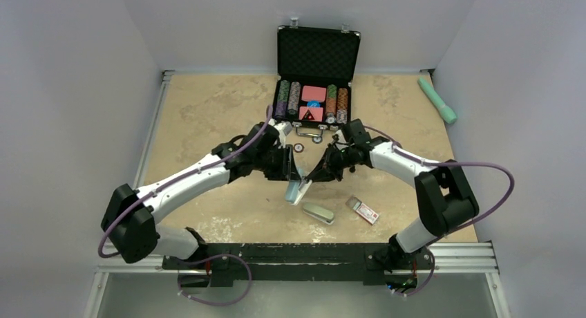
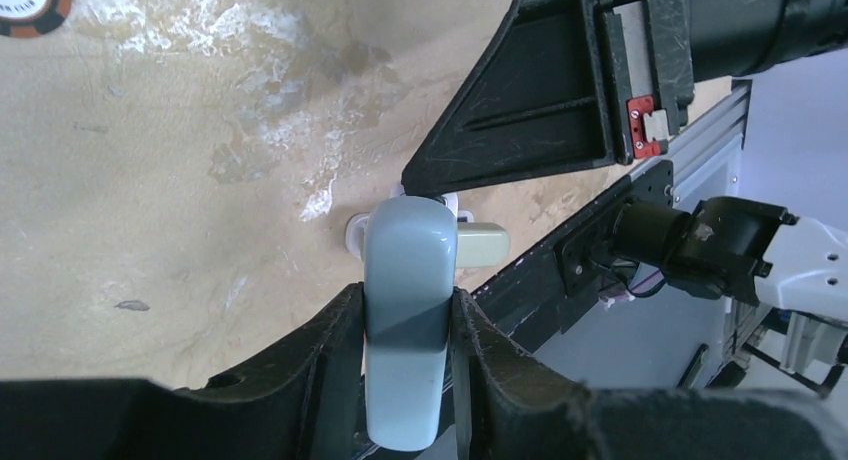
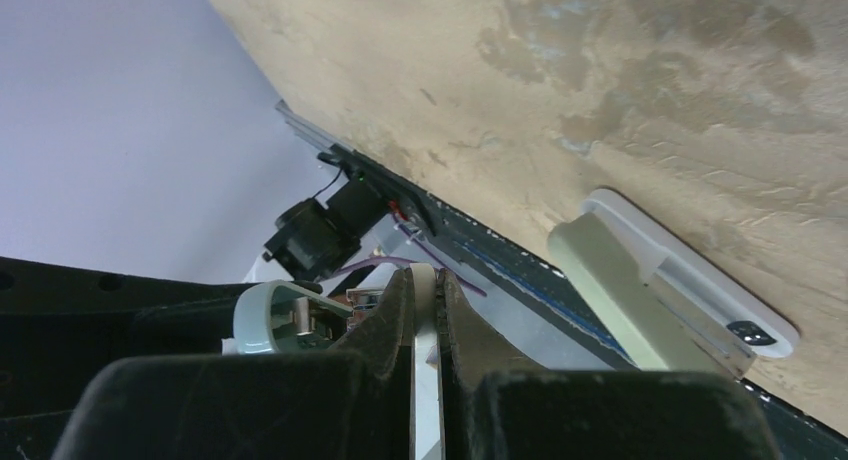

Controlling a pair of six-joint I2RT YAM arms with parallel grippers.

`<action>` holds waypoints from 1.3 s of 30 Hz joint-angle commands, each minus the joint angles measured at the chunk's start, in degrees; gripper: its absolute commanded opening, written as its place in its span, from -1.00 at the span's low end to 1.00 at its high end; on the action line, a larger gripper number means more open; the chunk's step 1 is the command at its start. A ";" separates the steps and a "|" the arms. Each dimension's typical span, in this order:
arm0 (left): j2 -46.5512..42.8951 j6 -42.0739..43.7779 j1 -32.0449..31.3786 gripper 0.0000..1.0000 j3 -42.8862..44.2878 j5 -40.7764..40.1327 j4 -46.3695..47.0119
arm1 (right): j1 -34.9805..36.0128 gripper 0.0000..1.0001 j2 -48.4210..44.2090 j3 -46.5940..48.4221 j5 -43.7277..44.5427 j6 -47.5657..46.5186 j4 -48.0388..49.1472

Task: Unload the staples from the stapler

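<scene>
A pale blue stapler [image 1: 298,188] is held above the table between both grippers, opened up. My left gripper [image 1: 289,169] is shut on its pale blue top arm [image 2: 405,310], which stands between the jaws [image 2: 406,296]. My right gripper [image 1: 318,171] is shut on the stapler's thin white base plate [image 3: 424,320]; the jaws clamp it edge-on [image 3: 425,277]. The blue top arm with its metal magazine [image 3: 262,320] shows to the left in the right wrist view. No loose staples are visible.
A second, cream stapler [image 1: 318,212] lies on the table just below the grippers, also in the wrist views [image 2: 482,245] [image 3: 620,300]. A small staple box [image 1: 363,209] lies right of it. An open poker chip case [image 1: 318,76], a loose chip [image 1: 298,148] and a green object [image 1: 437,99] are farther back.
</scene>
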 commanded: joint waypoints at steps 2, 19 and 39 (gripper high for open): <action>4.00 -5.07 0.45 -1.00 -1.53 1.75 2.66 | -0.07 -1.00 4.31 4.74 4.20 -1.23 -5.62; 10.29 -23.67 3.34 -1.00 -5.23 0.71 -1.33 | -0.21 -1.00 16.81 15.84 15.90 -6.49 -25.17; 8.58 -44.83 7.47 -1.00 0.41 1.38 -26.77 | -0.37 -1.00 26.02 27.03 23.55 -13.41 -42.34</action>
